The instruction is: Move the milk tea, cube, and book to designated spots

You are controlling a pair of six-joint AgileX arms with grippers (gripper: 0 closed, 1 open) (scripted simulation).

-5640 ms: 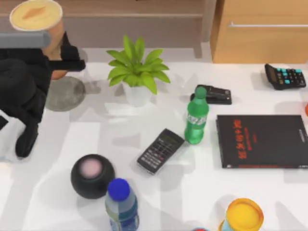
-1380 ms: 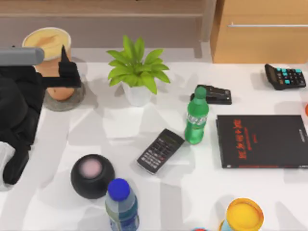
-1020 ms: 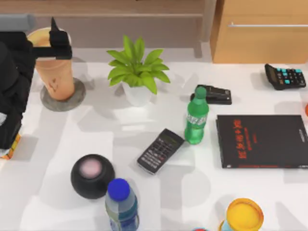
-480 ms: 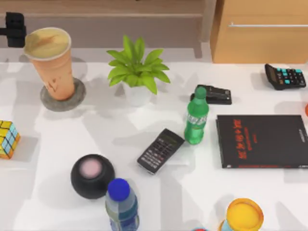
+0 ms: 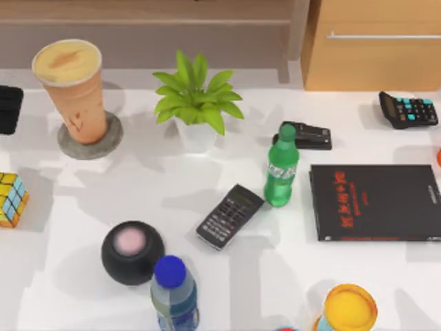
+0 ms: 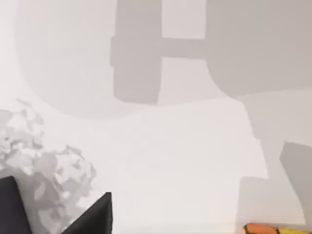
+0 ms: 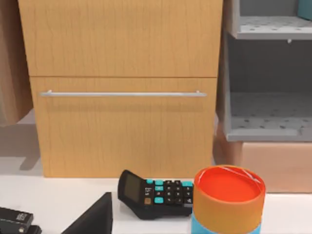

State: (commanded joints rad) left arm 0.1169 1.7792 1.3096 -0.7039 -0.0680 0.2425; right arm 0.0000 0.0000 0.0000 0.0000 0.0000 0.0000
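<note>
- The milk tea (image 5: pixel 71 89) is standing upright on a round grey coaster (image 5: pixel 89 141) at the far left of the table, apparently its designated spot, so this part of the task is judged done.
- The cube (image 5: pixel 12 199) is sitting on the table at the left edge, nearer than the cup and well apart from it; part of it is being cut off by the frame, and it looks like the next thing to be moved.
- The left gripper (image 5: pixel 8 109) is showing as a dark block at the left edge, between cup and cube, touching neither; whether its fingers are spread or pressed together cannot be told.
- In the left wrist view, an orange and yellow sliver (image 6: pixel 278 229) is peeking in at the frame edge, probably the cube.
- The right wrist view is facing a wooden drawer (image 7: pixel 122 87), a calculator (image 7: pixel 156 192) and an orange-topped container (image 7: pixel 228 200); the right fingers' state cannot be told.
- No light-blue book can be made out on the table; the black book (image 5: pixel 375 202) is lying at the right.
</note>
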